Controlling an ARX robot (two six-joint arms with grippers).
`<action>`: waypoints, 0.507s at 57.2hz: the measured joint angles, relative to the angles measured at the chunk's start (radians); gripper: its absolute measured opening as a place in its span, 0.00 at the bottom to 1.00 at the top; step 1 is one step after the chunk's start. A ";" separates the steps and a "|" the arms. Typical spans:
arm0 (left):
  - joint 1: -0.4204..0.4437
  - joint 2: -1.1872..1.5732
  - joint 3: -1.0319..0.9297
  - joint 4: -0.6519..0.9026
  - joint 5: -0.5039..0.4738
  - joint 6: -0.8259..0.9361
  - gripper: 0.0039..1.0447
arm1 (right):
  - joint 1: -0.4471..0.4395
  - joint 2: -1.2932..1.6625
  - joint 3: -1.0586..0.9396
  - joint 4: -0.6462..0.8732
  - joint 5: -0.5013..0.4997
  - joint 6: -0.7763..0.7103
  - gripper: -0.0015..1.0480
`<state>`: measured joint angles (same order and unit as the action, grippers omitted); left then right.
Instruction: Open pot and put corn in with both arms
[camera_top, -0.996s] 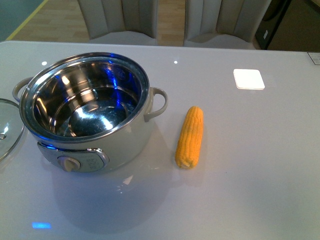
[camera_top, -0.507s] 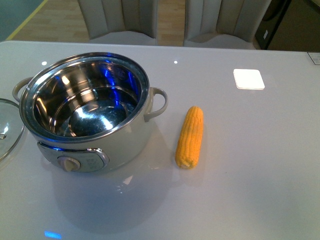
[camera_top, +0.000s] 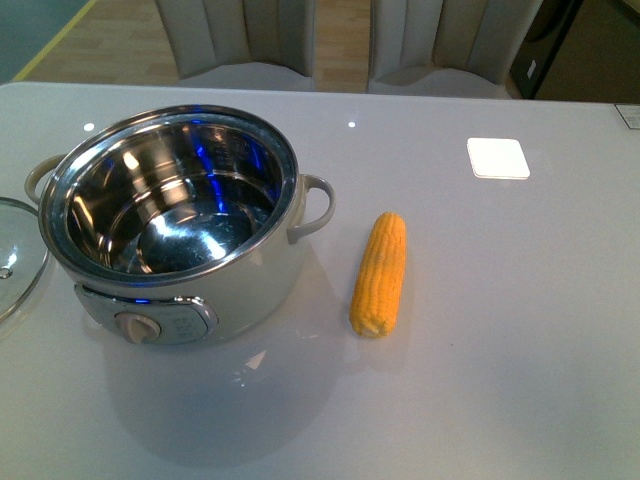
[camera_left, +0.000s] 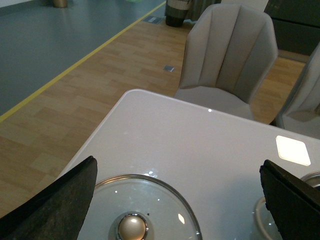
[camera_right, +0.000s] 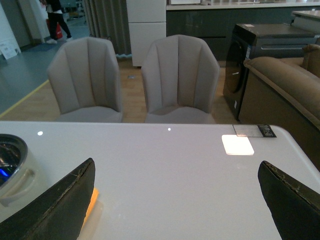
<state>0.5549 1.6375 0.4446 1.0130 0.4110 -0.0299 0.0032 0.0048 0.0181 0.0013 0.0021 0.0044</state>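
- The opening step looks done to us: the big round cream-white electric pot (camera_top: 262, 285) with its shiny steel bowl stands open and empty. The steel-rimmed glass lid (camera_left: 150, 200) with the round knob lies flat on the glossy pale grey surface (camera_top: 480, 380), just left of the pot.
- The yellow-orange corn cob (camera_top: 380, 273) lies on the surface right of the pot, near its right loop handle but not touching.
- The left claw (camera_left: 177, 165) hangs over the lid. The right claw (camera_right: 176, 165) hangs over the surface with the corn cob at the edge of its view. Both are spread wide, holding nothing.
- Next up, we reckon: the right claw drops across the cob's middle, pinches it, then carries it clear over the rim.
- Room-wise, there's a white square pad (camera_top: 497, 157) on the far right of the surface, two grey padded chairs (camera_right: 180, 75) behind it, and a wood floor (camera_left: 75, 100).
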 joint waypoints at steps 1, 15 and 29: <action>-0.007 -0.023 -0.010 -0.009 -0.004 -0.002 0.93 | 0.000 0.000 0.000 0.000 0.000 0.000 0.91; -0.117 -0.335 -0.120 -0.192 -0.126 -0.082 0.93 | 0.000 0.000 0.000 0.000 0.000 0.000 0.91; -0.235 -0.535 -0.277 -0.089 -0.099 0.004 0.60 | 0.000 0.000 0.000 0.000 0.000 0.000 0.91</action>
<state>0.3195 1.1027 0.1673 0.9245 0.3122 -0.0261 0.0032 0.0044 0.0181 0.0013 0.0021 0.0044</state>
